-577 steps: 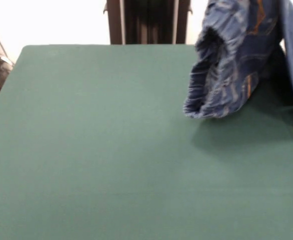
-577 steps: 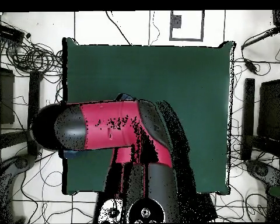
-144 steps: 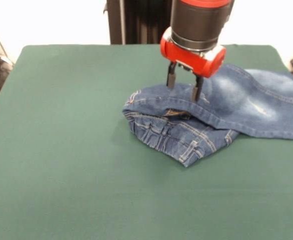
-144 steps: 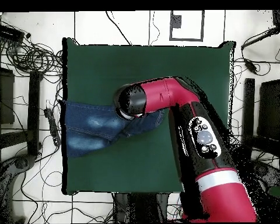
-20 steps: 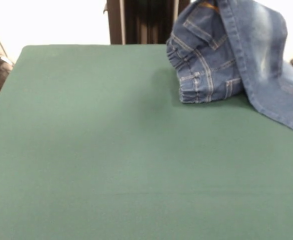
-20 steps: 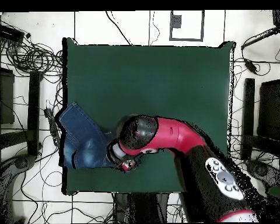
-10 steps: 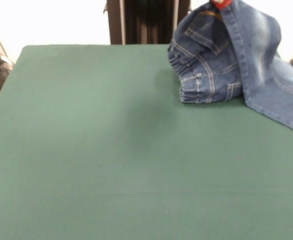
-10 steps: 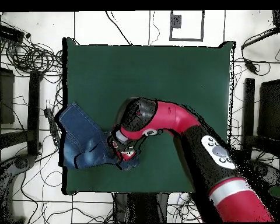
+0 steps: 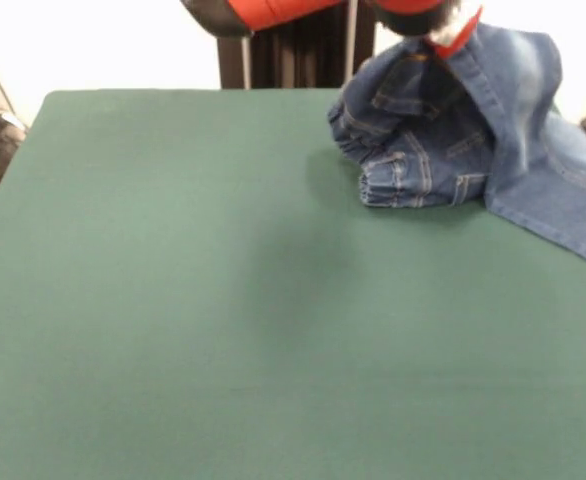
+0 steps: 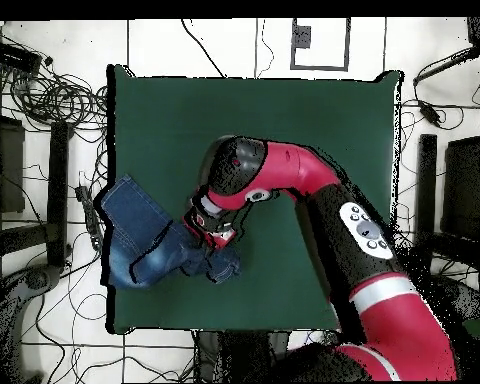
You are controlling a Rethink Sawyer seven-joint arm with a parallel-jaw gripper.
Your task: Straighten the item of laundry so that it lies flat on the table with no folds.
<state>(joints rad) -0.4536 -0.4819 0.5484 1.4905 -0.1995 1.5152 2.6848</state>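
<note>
Claw (image 9: 443,35), gripping the jeans (image 9: 453,130) by a raised fold, has carried them slightly leftward at the surface's (image 9: 223,300) far right; waistband still bunched, legs trailing off the right edge.

Robotics lab, test cell. Large rectangular surface (image 10: 284,120) covered in dark green felt, with a red and black robot arm (image 10: 314,195) reaching over it. Pale tiled floor (image 10: 214,45) around it is littered with loose black cables (image 10: 44,95) (coiled at one corner) and dark stands (image 10: 424,200) at the sides.
</note>
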